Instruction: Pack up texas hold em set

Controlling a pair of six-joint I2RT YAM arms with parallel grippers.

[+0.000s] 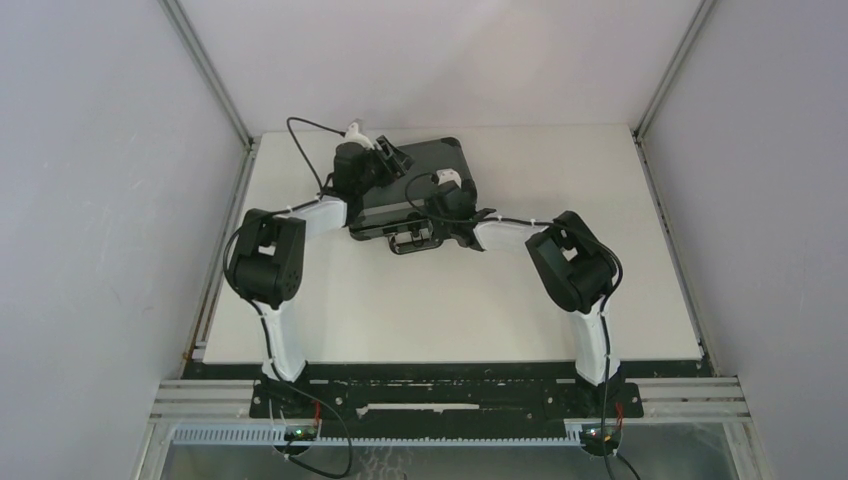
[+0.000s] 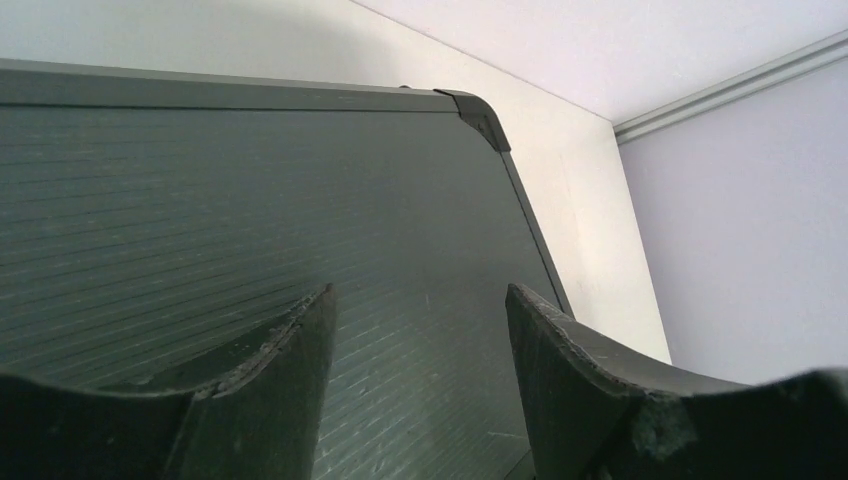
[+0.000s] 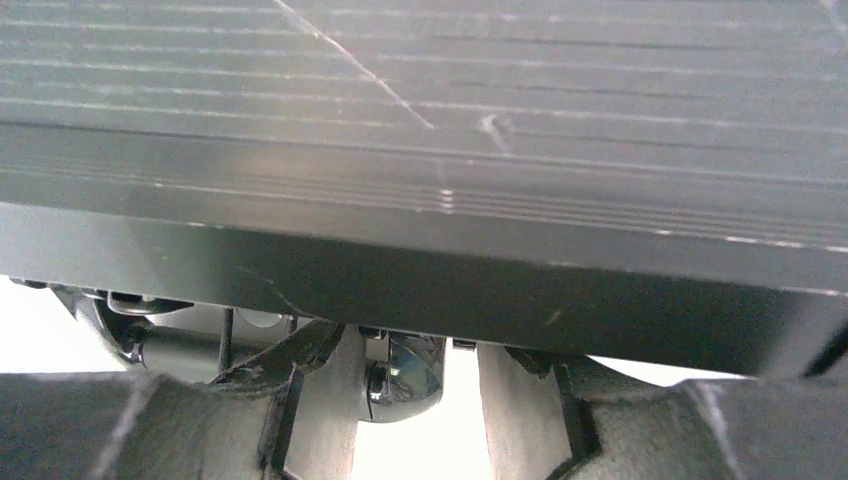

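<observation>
Overhead, we are seeing the closed briefcase (image 1: 425, 165) partly hidden by both grippers; only wrist views are showing left gripper (image 2: 420, 298) jaws apart above its lid, right gripper (image 3: 412, 350) jaws apart astride a latch (image 3: 404, 376).

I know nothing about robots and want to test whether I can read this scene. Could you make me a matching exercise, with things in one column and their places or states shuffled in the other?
Things:
1. dark-grey ribbed hard briefcase
2. left gripper
3. right gripper
4. white flat table top

Places or states:
A. jaws apart, at the briefcase's front edge by a shiny metal latch
B. lies underneath the briefcase
C. closed, lying flat towards the far side
D. jaws apart, over the ribbed lid

Pairs: 1-C, 2-D, 3-A, 4-B
</observation>
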